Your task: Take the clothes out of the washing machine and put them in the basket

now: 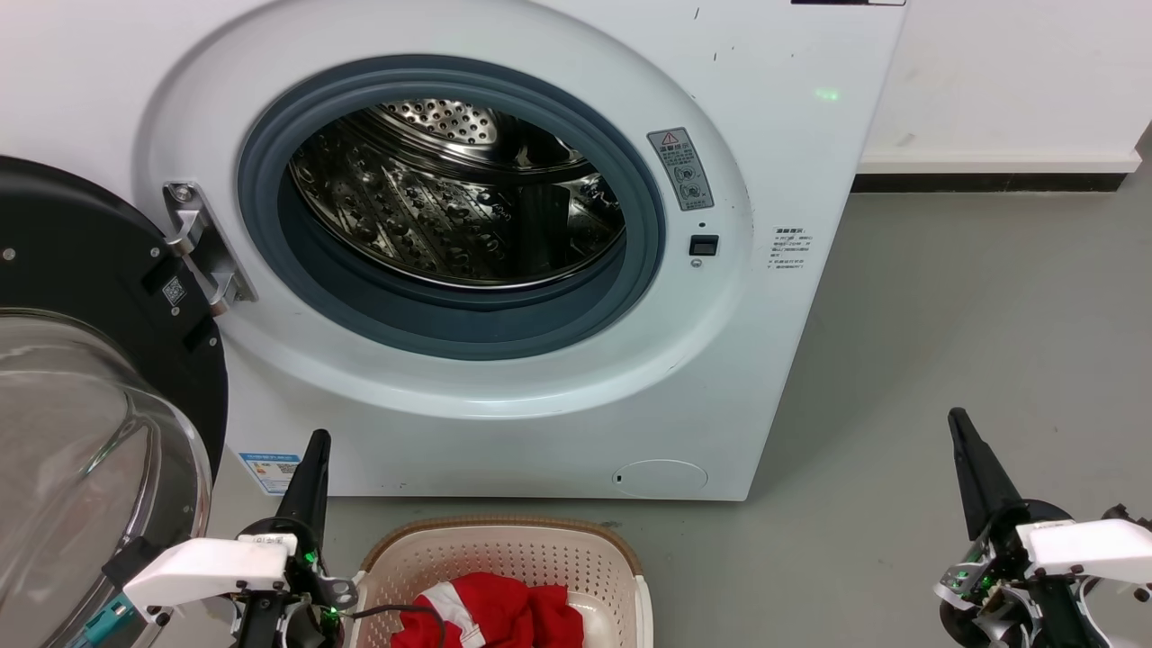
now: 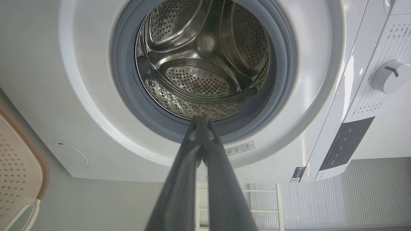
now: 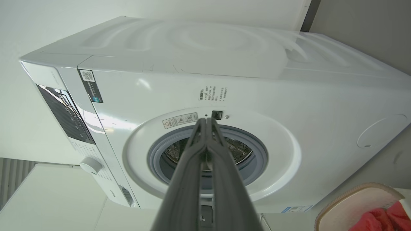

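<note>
The white washing machine (image 1: 558, 396) stands with its black-framed glass door (image 1: 81, 423) swung open to the left. Its steel drum (image 1: 459, 193) holds no fabric that I can see. The red clothes (image 1: 495, 615) with white trim lie in the cream basket (image 1: 504, 540) on the floor in front of the machine. My left gripper (image 1: 317, 441) is shut and holds nothing, just left of the basket. My right gripper (image 1: 956, 418) is shut too, over the bare floor at the right. In the wrist views, both fingers (image 2: 200, 128) (image 3: 207, 128) point at the porthole.
Grey floor (image 1: 945, 342) stretches to the right of the machine up to a white wall with a dark skirting (image 1: 990, 183). The open door takes up the space at my left.
</note>
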You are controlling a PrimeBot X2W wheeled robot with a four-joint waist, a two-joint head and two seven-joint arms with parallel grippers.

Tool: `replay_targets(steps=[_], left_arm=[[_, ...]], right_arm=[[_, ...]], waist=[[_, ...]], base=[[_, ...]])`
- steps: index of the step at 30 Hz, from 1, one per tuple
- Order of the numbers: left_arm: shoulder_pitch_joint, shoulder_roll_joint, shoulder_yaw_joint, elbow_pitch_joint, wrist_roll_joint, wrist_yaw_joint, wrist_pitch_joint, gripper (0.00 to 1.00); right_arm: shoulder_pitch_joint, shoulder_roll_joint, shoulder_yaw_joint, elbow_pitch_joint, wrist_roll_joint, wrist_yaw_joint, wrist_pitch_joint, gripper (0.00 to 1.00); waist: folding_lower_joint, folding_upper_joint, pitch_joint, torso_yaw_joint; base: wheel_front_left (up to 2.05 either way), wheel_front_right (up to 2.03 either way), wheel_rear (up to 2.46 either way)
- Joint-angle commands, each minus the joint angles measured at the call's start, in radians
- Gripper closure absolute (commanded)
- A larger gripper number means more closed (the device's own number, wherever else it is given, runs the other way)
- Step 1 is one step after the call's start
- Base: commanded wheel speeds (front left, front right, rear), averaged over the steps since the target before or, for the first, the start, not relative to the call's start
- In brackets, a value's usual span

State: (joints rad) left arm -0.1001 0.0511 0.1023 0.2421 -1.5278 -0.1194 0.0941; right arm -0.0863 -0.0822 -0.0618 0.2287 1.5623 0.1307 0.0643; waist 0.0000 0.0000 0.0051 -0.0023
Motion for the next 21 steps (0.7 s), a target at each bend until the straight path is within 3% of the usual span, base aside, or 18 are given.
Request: replay_targets(steps=[1,12,21], left_arm=[[-0.011,-0.001,0.006,0.001,-0.019,-0.007,0.008,1.00],[-0.013,-0.001,0.016,0.005,-0.090,-0.015,0.025,1.00],[-0.012,-0.001,0.015,0.004,-0.086,-0.015,0.025,1.00]], right_arm=[[-0.019,0.001,-0.004,0.004,0.021,0.000,0.006,1.00],[-0.025,0.004,-0.014,0.017,0.089,0.000,0.020,1.00],[-0.025,0.007,-0.017,0.016,0.079,0.000,0.023,1.00]], waist=[[0.0000,0.0000,0.000,0.000],[0.0000,0.0000,-0.002,0.002],[0.0000,0.0000,-0.002,0.002]], base=[[0.00,0.00,0.00],[0.00,0.00,0.00],[0.00,0.00,0.00]])
